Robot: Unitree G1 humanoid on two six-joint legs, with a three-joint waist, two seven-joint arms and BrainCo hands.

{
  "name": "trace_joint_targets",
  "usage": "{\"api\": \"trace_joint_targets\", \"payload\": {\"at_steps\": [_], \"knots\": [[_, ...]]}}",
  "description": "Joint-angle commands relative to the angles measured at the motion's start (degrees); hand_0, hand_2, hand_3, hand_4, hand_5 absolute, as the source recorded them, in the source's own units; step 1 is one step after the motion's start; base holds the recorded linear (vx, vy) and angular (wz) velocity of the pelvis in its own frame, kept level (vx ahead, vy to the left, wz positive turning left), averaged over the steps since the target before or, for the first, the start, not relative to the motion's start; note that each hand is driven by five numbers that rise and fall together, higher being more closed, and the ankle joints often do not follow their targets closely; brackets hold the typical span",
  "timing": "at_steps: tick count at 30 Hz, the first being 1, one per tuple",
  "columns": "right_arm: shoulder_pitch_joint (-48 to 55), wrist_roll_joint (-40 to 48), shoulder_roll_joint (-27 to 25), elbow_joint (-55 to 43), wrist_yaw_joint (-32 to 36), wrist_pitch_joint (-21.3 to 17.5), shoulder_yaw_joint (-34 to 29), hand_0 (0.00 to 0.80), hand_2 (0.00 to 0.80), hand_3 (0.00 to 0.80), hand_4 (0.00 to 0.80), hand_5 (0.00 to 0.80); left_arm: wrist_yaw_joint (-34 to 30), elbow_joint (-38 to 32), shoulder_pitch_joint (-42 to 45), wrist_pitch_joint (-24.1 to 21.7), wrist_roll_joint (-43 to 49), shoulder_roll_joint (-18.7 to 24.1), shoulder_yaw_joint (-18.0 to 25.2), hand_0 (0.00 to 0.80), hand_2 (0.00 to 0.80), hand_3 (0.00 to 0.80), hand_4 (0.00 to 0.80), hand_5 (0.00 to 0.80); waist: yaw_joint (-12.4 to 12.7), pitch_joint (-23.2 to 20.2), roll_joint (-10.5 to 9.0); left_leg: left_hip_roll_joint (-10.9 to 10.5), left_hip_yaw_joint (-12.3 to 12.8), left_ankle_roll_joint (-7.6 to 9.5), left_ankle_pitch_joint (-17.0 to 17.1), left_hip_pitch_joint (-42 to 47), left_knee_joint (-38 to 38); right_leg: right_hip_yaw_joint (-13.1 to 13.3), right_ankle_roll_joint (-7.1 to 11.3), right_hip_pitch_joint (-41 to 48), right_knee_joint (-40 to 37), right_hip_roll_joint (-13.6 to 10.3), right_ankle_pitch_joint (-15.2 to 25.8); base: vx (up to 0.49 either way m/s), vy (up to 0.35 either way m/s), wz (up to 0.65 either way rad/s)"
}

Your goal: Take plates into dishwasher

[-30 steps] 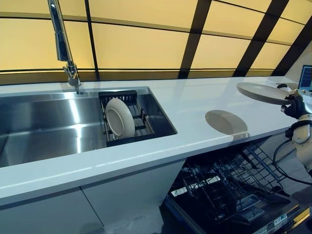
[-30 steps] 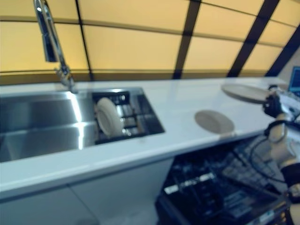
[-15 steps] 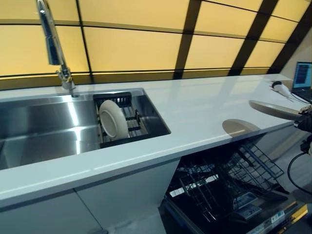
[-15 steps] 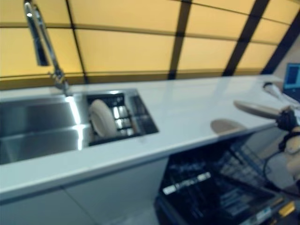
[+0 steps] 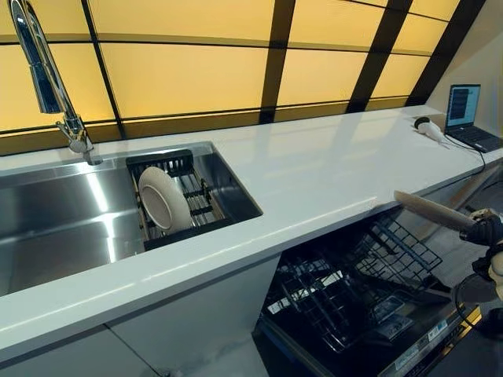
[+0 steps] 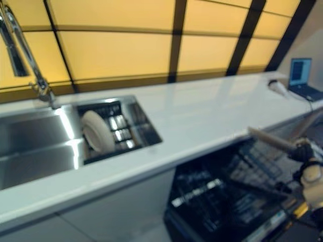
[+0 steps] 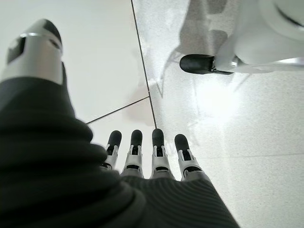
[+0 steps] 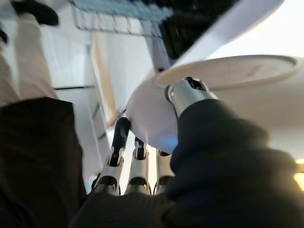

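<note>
My right hand (image 5: 482, 231) is shut on the rim of a pale plate (image 5: 433, 210), held steeply tilted, beyond the counter's front edge and above the open dishwasher's wire rack (image 5: 354, 271). In the right wrist view the thumb (image 8: 186, 92) presses on the plate (image 8: 228, 71) while the fingers (image 8: 121, 137) curl beneath it. A second white plate (image 5: 162, 198) stands on edge in the black rack (image 5: 198, 196) inside the sink. My left hand (image 7: 158, 154) hangs over the floor with straight fingers, holding nothing.
A white counter (image 5: 314, 169) runs across, with a steel sink (image 5: 55, 232) and a tall faucet (image 5: 49, 82) at the left. A laptop (image 5: 465, 110) and a small white device (image 5: 428, 128) sit at the counter's far right. The dishwasher door (image 5: 409, 353) lies open below.
The camera has swung to the right. My right hand has carried the plate down and forward, off the counter's edge to above the dishwasher rack. The plate in the sink has stayed put.
</note>
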Motion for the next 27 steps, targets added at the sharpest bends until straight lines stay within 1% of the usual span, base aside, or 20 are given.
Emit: {"api": "trace_joint_targets", "payload": {"at_steps": [1, 3, 4, 6, 8, 11, 12, 14, 17, 18, 19, 20, 23, 27], "knots": [[-1.13, 3.9, -3.63, 1.47, 2.71, 0.01, -2.28, 0.8, 0.8, 0.8, 0.8, 0.8, -0.05, 3.5, -2.22, -2.14, -0.53, -0.72, -1.64, 0.0, 0.0, 0.0, 0.0, 0.0, 1.63, -3.15, 1.16, 2.06, 0.92, -1.85, -5.81, 5.01, 0.67, 0.59, 0.51, -4.23, 2.87, 1.23, 3.58, -0.008, -0.016, -0.07], [-0.37, 7.0, -3.39, 2.13, 6.77, 0.49, -2.53, 0.8, 0.8, 0.8, 0.8, 0.8, -0.35, 3.73, -1.98, -2.48, -0.43, -0.65, -1.61, 0.0, 0.0, 0.0, 0.0, 0.0, 1.54, -3.06, 1.03, 2.13, 0.99, -1.87, -5.75, 5.09, 0.55, 0.75, 0.51, -4.12, 2.55, 1.33, 3.79, -0.004, -0.013, -0.04], [-0.35, 7.02, -3.41, 2.13, 6.78, 0.49, -2.55, 0.8, 0.8, 0.8, 0.8, 0.8, -0.36, 3.74, -1.99, -2.49, -0.43, -0.65, -1.62, 0.0, 0.0, 0.0, 0.0, 0.0, 1.55, -3.06, 1.03, 2.13, 0.99, -1.87, -5.75, 5.1, 0.55, 0.75, 0.51, -4.11, 2.53, 1.33, 3.8, -0.002, -0.009, -0.03], [-0.32, 10.21, -3.58, 4.26, 12.39, 1.58, -2.44, 0.8, 0.8, 0.8, 0.8, 0.8, -0.55, 4.01, -1.9, -2.69, -0.43, -0.24, -1.68, 0.0, 0.0, 0.0, 0.0, 0.0, 1.57, -2.99, 0.77, 2.25, 1.05, -1.95, -5.74, 5.31, 0.45, 0.8, 0.49, -3.92, 2.43, 1.4, 3.85, 0.0, 0.0, 0.0], [-0.48, 10.48, -3.8, 5.58, 14.65, 1.59, -2.22, 0.8, 0.8, 0.8, 0.8, 0.8, -0.63, 4.15, -1.93, -2.76, -0.39, -0.06, -1.64, 0.0, 0.0, 0.0, 0.0, 0.0, 1.6, -2.96, 0.68, 2.28, 1.07, -1.96, -5.73, 5.36, 0.39, 0.79, 0.49, -3.86, 2.39, 1.4, 3.87, 0.0, 0.0, 0.0], [-0.88, 11.52, -4.08, 9.21, 21.71, 2.36, -1.29, 0.8, 0.8, 0.8, 0.8, 0.8, -0.89, 4.6, -1.67, -3.34, -0.18, 0.4, -1.77, 0.0, 0.0, 0.0, 0.0, 0.0, 1.93, -2.89, 0.39, 2.38, 1.01, -1.99, -5.64, 5.43, 0.3, 0.63, 0.5, -3.66, 2.31, 1.41, 3.85, 0.0, 0.0, 0.0], [-0.94, 11.62, -4.11, 9.44, 22.02, 2.22, -1.21, 0.8, 0.8, 0.8, 0.8, 0.8, -0.92, 4.62, -1.67, -3.34, -0.14, 0.42, -1.76, 0.0, 0.0, 0.0, 0.0, 0.0, 1.95, -2.89, 0.38, 2.38, 1.0, -1.99, -5.64, 5.44, 0.3, 0.62, 0.5, -3.64, 2.3, 1.4, 3.84, 0.0, 0.0, 0.0], [-1.32, 13.43, -4.2, 11.03, 25.89, 2.5, -0.56, 0.8, 0.8, 0.8, 0.8, 0.8, -1.63, 5.04, -1.62, -3.57, 0.16, 0.96, -1.74, 0.0, 0.0, 0.0, 0.0, 0.0, 2.19, -2.92, 0.2, 2.47, 0.93, -2.02, -5.57, 5.51, 0.31, 0.55, 0.48, -3.5, 2.28, 1.43, 3.81, 0.0, 0.0, 0.0], [-2.11, 14.51, -3.7, 12.41, 28.24, 2.65, 0.15, 0.8, 0.8, 0.8, 0.8, 0.8, -2.04, 5.57, -1.71, -3.87, 0.35, 1.08, -1.88, 0.0, 0.0, 0.0, 0.0, 0.0, 2.34, -2.96, 0.1, 2.45, 0.83, -2.04, -5.55, 5.56, 0.34, 0.49, 0.5, -3.41, 2.3, 1.45, 3.79, 0.0, 0.0, 0.0], [-2.49, 15.41, -3.17, 12.82, 31.02, 3.33, 0.77, 0.8, 0.8, 0.8, 0.8, 0.8, -2.3, 5.9, -1.65, -4.24, 0.69, 1.01, -1.81, 0.0, 0.0, 0.0, 0.0, 0.0, 2.51, -2.99, 0.07, 2.46, 0.73, -2.02, -5.55, 5.6, 0.32, 0.41, 0.5, -3.33, 2.29, 1.45, 3.77, 0.031, -0.015, -0.01], [-2.61, 15.64, -3.0, 12.89, 31.72, 3.39, 0.94, 0.8, 0.8, 0.8, 0.8, 0.8, -2.43, 5.94, -1.66, -4.26, 0.71, 1.06, -1.8, 0.0, 0.0, 0.0, 0.0, 0.0, 2.57, -2.99, 0.07, 2.46, 0.7, -2.03, -5.54, 5.59, 0.33, 0.38, 0.5, -3.29, 2.28, 1.45, 3.75, 0.04, -0.015, 0.0], [-3.05, 16.63, -2.57, 12.73, 34.05, 4.38, 1.6, 0.8, 0.8, 0.8, 0.8, 0.8, -2.58, 5.92, -1.61, -4.29, 0.76, 1.13, -1.97, 0.0, 0.0, 0.0, 0.0, 0.0, 2.76, -2.96, 0.04, 2.45, 0.52, -2.02, -5.49, 5.62, 0.35, 0.32, 0.44, -3.18, 2.28, 1.44, 3.73, 0.0, 0.0, 0.0], [-3.48, 18.13, -1.61, 13.59, 35.39, 4.41, 2.16, 0.8, 0.8, 0.8, 0.8, 0.8, -2.92, 6.38, -1.55, -4.64, 1.05, 1.22, -2.01, 0.0, 0.0, 0.0, 0.0, 0.0, 3.01, -2.98, -0.02, 2.47, 0.36, -2.07, -5.5, 5.67, 0.41, 0.13, 0.46, -2.98, 2.3, 1.41, 3.61, 0.022, -0.009, 0.0], [-4.05, 20.89, 0.5, 13.8, 37.53, 5.74, 2.85, 0.8, 0.8, 0.8, 0.8, 0.8, -3.28, 7.01, -1.54, -4.99, 1.23, 1.33, -1.97, 0.0, 0.0, 0.0, 0.0, 0.0, 3.38, -2.94, 0.03, 2.42, 0.01, -2.0, -5.52, 5.7, 0.32, -0.12, 0.42, -2.69, 2.12, 1.45, 3.52, 0.008, -0.004, 0.0]]}}
